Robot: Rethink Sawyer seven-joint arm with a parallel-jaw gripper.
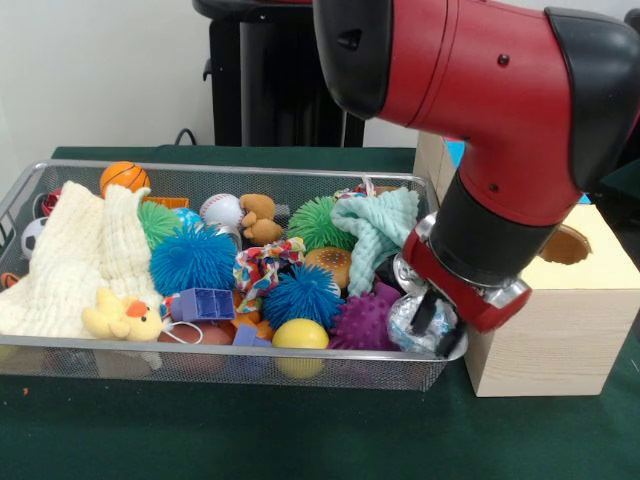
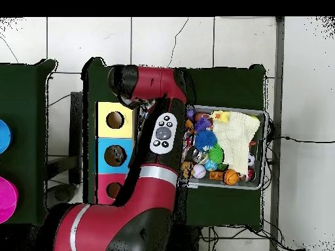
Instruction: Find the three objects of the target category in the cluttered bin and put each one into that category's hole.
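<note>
Silver and crinkled, a foil-like ball (image 1: 412, 322) lies in the lower right corner of the wire mesh bin (image 1: 200, 372), right of centre in the front view, and the gripper (image 1: 432, 318) is directly on it, its dark fingers (image 1: 424, 312) pressed against the shiny surface; they are about half open, and whether they hold the ball or are merely touching it cannot be told. Just left of the ball sit a purple spiky ball (image 1: 362, 322), a yellow ball (image 1: 300, 334) and a blue spiky ball (image 1: 303, 292); above them a mint knitted cloth (image 1: 375, 232) drapes over the bin's upper right part, beside a green spiky ball (image 1: 318, 222). Further left come a larger blue spiky ball (image 1: 194, 260), a purple block (image 1: 203, 303), a yellow duck (image 1: 120, 316) and a cream cloth (image 1: 70, 262), with a small basketball (image 1: 124, 177) at the upper left. Which category is the target is not shown. At the right stands a wooden box (image 1: 560, 330), one hole in its yellow top (image 1: 600, 262) half hidden by the arm; the overhead view shows its three holes (image 2: 115, 120) in a column at centre left. The red arm (image 1: 480, 70) comes in from the upper edge, bends at a black-capped elbow and angles down to the left into the bin's corner; overhead it covers the bin's left edge.
</note>
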